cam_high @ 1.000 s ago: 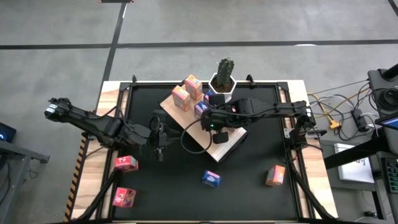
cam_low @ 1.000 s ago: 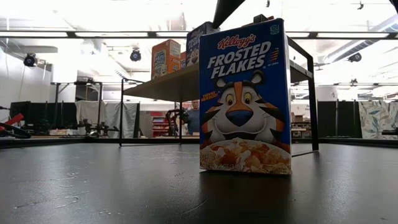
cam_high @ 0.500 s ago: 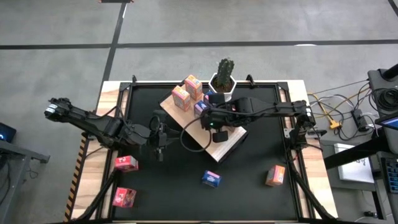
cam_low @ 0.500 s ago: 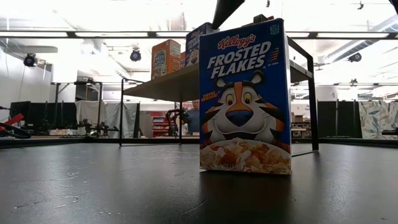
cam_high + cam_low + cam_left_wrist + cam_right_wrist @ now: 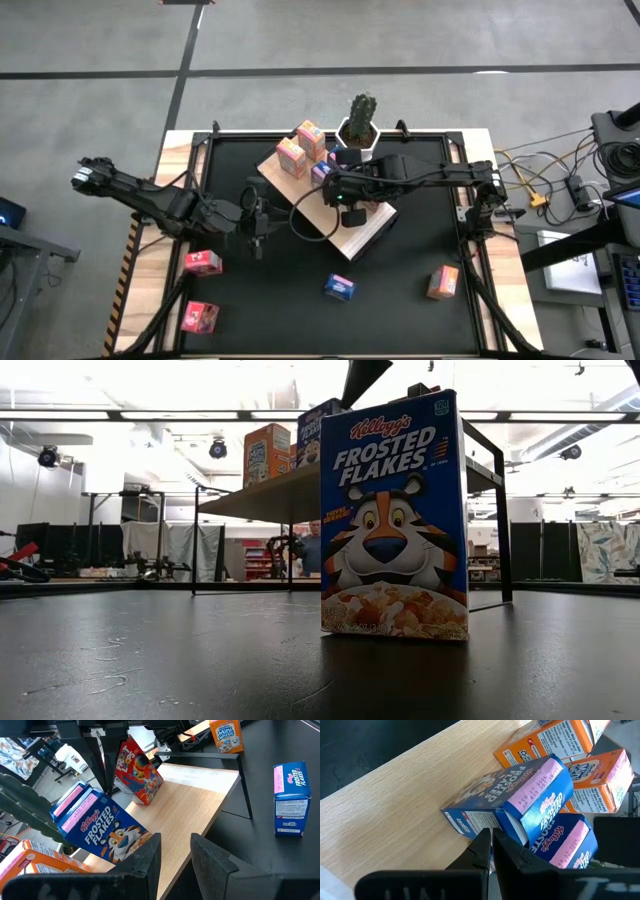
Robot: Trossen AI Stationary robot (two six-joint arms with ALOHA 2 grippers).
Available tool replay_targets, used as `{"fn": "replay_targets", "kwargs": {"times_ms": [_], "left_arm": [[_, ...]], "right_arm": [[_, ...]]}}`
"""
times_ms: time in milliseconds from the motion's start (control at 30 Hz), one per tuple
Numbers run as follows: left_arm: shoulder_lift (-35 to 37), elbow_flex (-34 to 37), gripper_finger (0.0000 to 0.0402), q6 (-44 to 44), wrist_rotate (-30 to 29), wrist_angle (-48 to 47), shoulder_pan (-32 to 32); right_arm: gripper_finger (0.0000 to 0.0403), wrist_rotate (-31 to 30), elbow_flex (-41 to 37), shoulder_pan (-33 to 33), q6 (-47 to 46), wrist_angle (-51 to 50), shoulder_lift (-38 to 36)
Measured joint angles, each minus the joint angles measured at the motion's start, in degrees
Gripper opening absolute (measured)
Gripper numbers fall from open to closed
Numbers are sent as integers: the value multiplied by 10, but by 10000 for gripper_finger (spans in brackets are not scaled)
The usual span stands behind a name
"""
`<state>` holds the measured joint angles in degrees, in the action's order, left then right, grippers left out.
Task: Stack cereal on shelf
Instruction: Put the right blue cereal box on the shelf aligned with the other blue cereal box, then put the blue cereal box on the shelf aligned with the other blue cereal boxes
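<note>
Black counter (image 5: 400,290) carries everything you are working with, so take it from your left. Two red cereal boxes lie at the near left edge, one (image 5: 203,262) just behind the other (image 5: 199,317). Your left pincer (image 5: 257,226) hangs over bare counter left of the shelf; its fingers (image 5: 150,855) stand slightly apart with nothing between them, pointing at the shelf's light-wood top.

The shelf (image 5: 325,222) sits turned at an angle in the middle of the counter, raised on a black frame. On its far left corner stand two orange boxes (image 5: 300,146). Just beside them, toward the middle, lie blue Frosted Flakes boxes with pink end flaps (image 5: 530,815), one resting against another. A red box (image 5: 137,770) stands upright on the board farther along.

Your right pincer (image 5: 491,842) is over this blue cluster, jaws fully closed, its tips right at the end of the upper blue box; you cannot tell from here whether they touch it, and nothing is gripped. The potted cactus (image 5: 359,125) stands at the shelf's far corner, behind that arm.

Nearer you, a blue box (image 5: 340,288) stands upright on the counter in front of the shelf, well apart from it. An orange box (image 5: 442,281) stands alone toward the near right.
</note>
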<state>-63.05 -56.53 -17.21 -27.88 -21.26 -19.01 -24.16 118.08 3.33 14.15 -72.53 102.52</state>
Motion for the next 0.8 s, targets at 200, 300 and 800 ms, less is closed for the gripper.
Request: {"fn": "replay_targets", "kwargs": {"times_ms": [200, 300, 800], "left_arm": [[0, 0, 88, 5, 0, 0, 0], [0, 0, 88, 20, 0, -3, 0], [0, 37, 88, 88, 0, 5, -1]], "right_arm": [[9, 0, -1, 14, -25, -1, -10], [9, 1, -1, 33, -46, 0, -22], [9, 0, -21, 185, -198, 22, -30]]}}
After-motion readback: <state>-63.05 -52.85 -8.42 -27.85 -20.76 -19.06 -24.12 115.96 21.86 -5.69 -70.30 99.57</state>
